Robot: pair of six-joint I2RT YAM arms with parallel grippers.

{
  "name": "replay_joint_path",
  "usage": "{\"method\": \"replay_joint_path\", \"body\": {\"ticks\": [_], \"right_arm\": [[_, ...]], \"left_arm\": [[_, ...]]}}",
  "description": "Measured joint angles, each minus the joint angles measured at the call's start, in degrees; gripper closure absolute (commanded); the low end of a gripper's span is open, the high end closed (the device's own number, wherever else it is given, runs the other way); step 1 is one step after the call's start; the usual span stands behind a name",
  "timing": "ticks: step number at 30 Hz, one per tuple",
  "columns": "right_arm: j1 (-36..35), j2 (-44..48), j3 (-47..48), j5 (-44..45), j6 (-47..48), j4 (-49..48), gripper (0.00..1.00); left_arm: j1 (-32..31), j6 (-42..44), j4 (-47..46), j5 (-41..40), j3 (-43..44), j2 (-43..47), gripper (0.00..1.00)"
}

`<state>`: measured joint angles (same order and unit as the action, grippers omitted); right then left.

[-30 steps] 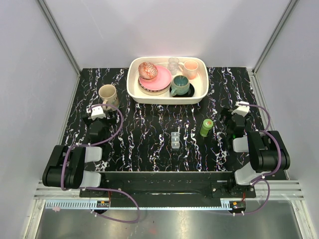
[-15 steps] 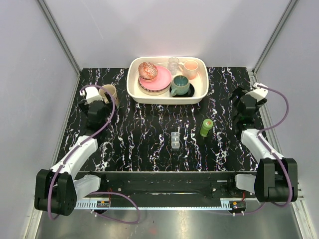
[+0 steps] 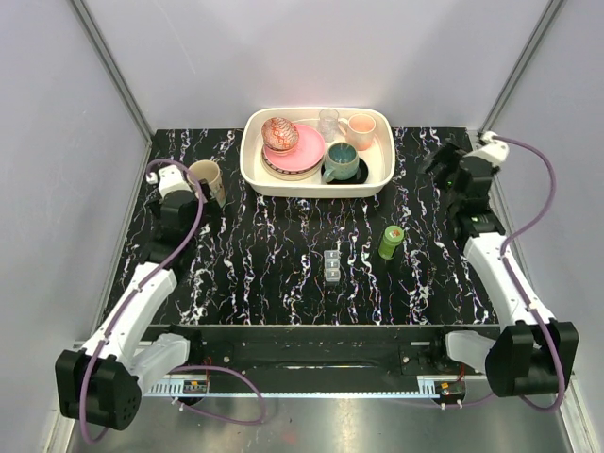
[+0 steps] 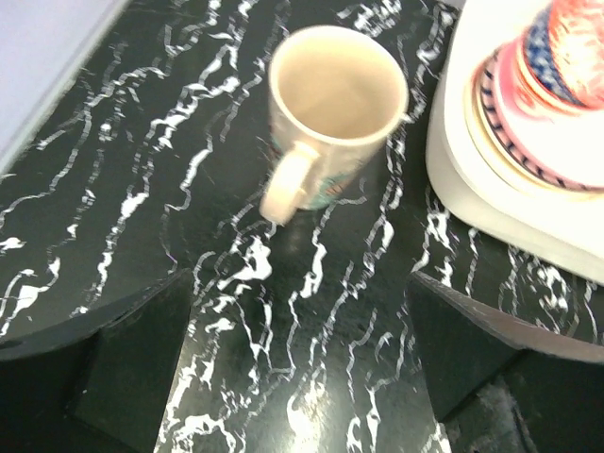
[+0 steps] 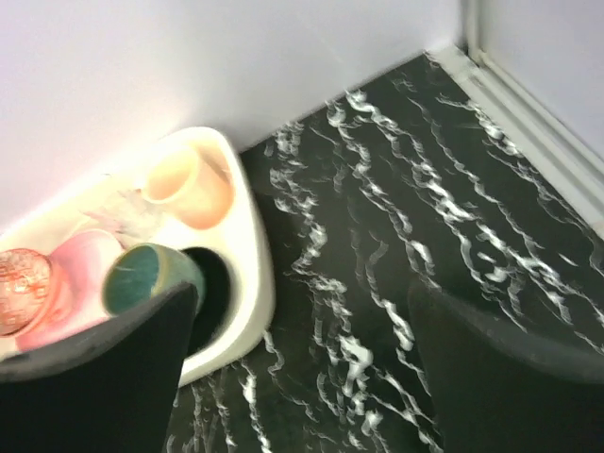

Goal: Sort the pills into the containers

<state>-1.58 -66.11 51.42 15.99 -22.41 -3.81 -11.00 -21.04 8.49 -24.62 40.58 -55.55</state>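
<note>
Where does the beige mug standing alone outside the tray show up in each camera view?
Top external: the beige mug stands in the upper left, just left of the white tray.
Left wrist: upper middle, seen from above, handle pointing down-left in the picture.
Right wrist: not in view.
Shared landmark: the white tray, at the right edge in the left wrist view and at the left in the right wrist view.

Pale grey walls (image 3: 189,57) close in on three sides, aluminium posts (image 3: 109,66) slanting at upper left and upper right. Below, the black, white-veined marble bench (image 3: 274,245), evenly lit.
</note>
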Motion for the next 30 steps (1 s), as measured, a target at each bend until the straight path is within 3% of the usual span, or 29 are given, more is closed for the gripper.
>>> {"method": "replay_joint_path", "body": {"ticks": [3, 8, 13, 19, 30], "right_arm": [[-7.89, -1.62, 3.67, 0.7, 1.42, 3.15, 0.0], [-33.62, -7.15, 9.62, 4.37, 4.28, 8.02, 0.0], [-48.48, -10.27, 9.07, 7.28, 0.35, 13.2, 0.02], [-54.8, -14.25, 4.44, 8.87, -11.19, 18.21, 0.05], [-55.1, -19.71, 0.81, 9.05, -21.03, 23.67, 0.05]], "left_arm": [[-2.93, 0.07, 3.28, 1.4, 1.99, -0.13, 0.01], [-9.29, 0.24, 6.67, 1.77, 3.23, 0.2, 0.01], [-11.26, -0.2, 10.16, 1.79, 3.28, 2.21, 0.01], [-11.98, -2.14, 13.33, 2.23, 3.98, 2.73, 0.01], [-12.2, -3.48, 15.58, 4.31, 3.98, 2.73, 0.01]]}}
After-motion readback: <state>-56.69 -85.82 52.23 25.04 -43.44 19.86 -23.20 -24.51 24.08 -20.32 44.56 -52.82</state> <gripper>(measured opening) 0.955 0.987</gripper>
